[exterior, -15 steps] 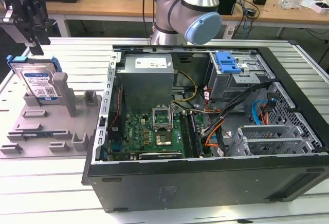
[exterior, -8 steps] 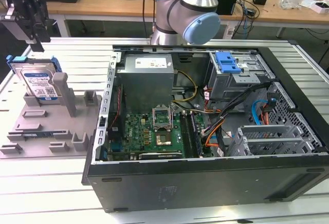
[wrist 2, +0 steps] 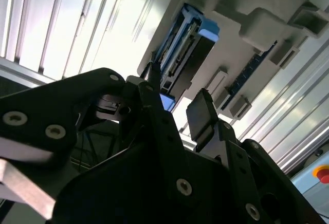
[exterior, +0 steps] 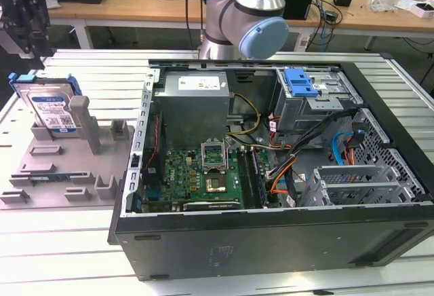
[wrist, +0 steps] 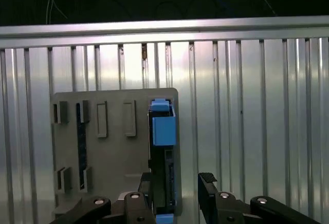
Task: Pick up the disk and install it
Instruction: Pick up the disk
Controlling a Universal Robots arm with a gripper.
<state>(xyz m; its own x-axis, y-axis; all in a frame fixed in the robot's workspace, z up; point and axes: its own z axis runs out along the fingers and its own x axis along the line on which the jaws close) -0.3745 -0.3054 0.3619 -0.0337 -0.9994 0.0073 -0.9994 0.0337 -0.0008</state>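
Observation:
The disk (exterior: pixel 51 106), silver with a white-and-blue label in a blue carrier, leans on edge against a grey post (exterior: pixel 85 116) on the grey fixture plate (exterior: pixel 68 167) at the exterior view's left. My black gripper (exterior: pixel 24 12) hangs above it, apart from it. In both wrist views the disk (wrist: pixel 163 147) (wrist 2: pixel 182 39) appears edge-on. The gripper (wrist: pixel 177 183) (wrist 2: pixel 175 98) is open over the near end of the disk. One finger (wrist: pixel 208 183) stands clear of the disk's side and nothing is held.
An open computer case (exterior: pixel 271 235) lies at the exterior view's right, with its motherboard, cables and a drive bay with a blue latch (exterior: pixel 300 82). The ribbed metal table (wrist: pixel 257 106) stretches around the fixture. A cluttered wooden bench (exterior: pixel 135 1) stands behind.

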